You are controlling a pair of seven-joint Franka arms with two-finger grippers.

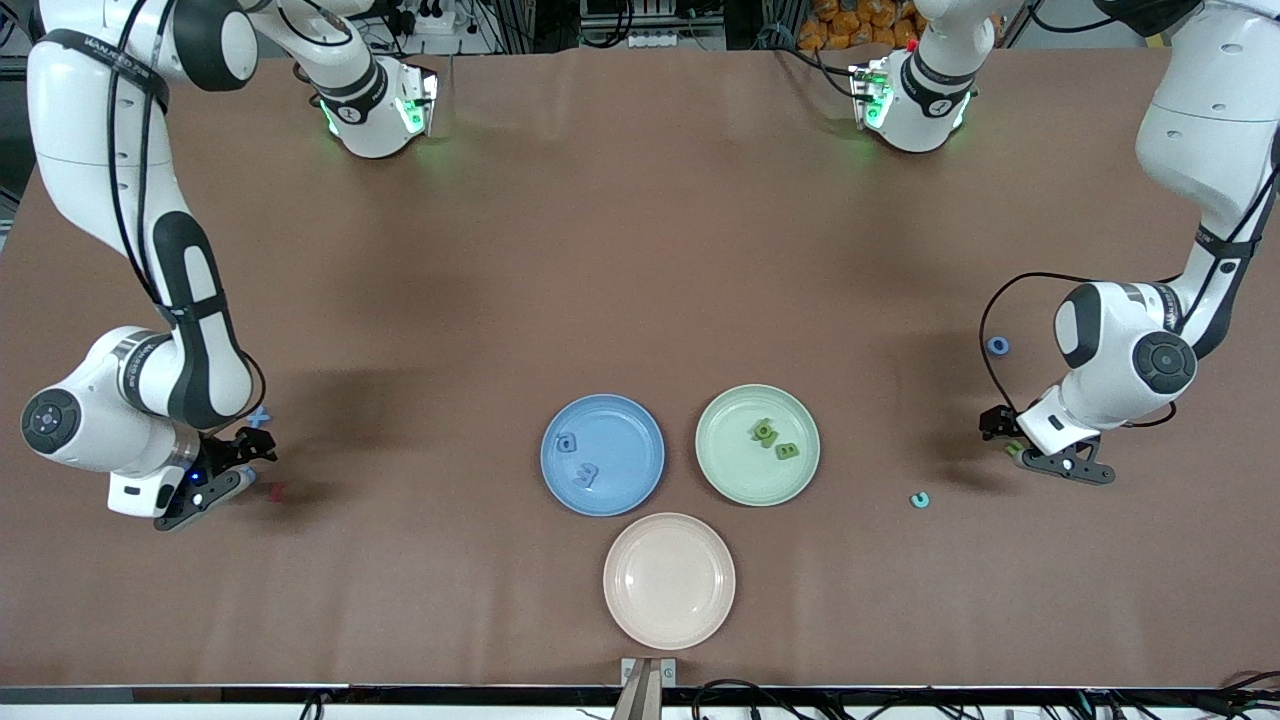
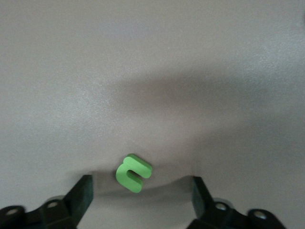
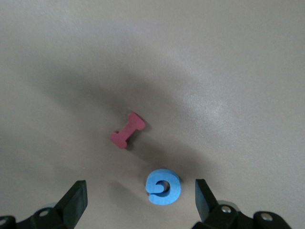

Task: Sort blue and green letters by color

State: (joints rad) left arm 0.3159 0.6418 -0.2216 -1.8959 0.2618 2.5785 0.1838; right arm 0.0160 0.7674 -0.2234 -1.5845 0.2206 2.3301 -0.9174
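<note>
Left claw (image 2: 138,202) released, low over small green foam letter (image 2: 133,172) at right of front view, on brown worktop (image 1: 640,250). Right claw (image 3: 140,200) released over small blue foam letter (image 3: 163,186), lower left. Light, soft, flat; best pinched across outer edges.

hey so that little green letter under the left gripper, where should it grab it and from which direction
Come straight down from above. The green letter lies flat on the table, centred between the open fingers of the left gripper. It is thin, so probably pinch across its outer edges over the solid curved back rather than the open notch, with the fingertips nearly on the table.
</note>
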